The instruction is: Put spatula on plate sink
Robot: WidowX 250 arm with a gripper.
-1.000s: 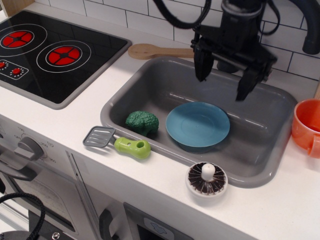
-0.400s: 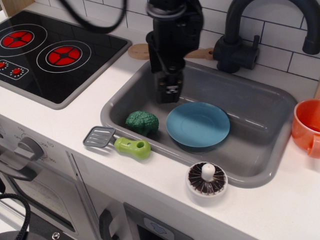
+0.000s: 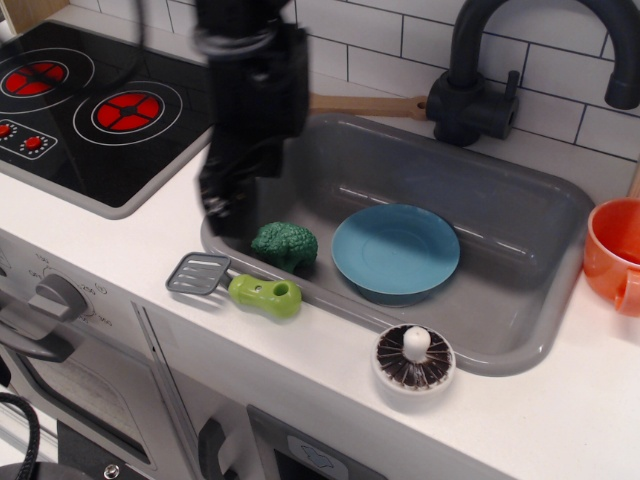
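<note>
The spatula (image 3: 235, 283), with a grey slotted head and a lime-green handle, lies on the white counter just in front of the sink's front-left rim. The teal-blue plate (image 3: 395, 250) sits empty on the floor of the grey sink (image 3: 520, 345). My black gripper (image 3: 227, 215) hangs over the sink's left rim, a little above and behind the spatula's head and apart from it. It is motion-blurred, so I cannot make out how its jaws stand. It holds nothing that I can see.
A green broccoli (image 3: 284, 245) lies in the sink between the spatula and the plate. A wooden spoon (image 3: 370, 105) and a black faucet (image 3: 480, 70) are behind the sink. An orange cup (image 3: 612, 255) stands at the right, a white toy mushroom in front, and the stove (image 3: 90, 110) at the left.
The gripper has swept from above the sink's back right to the left, to the sink's left rim near the spatula. Nothing else has moved.
</note>
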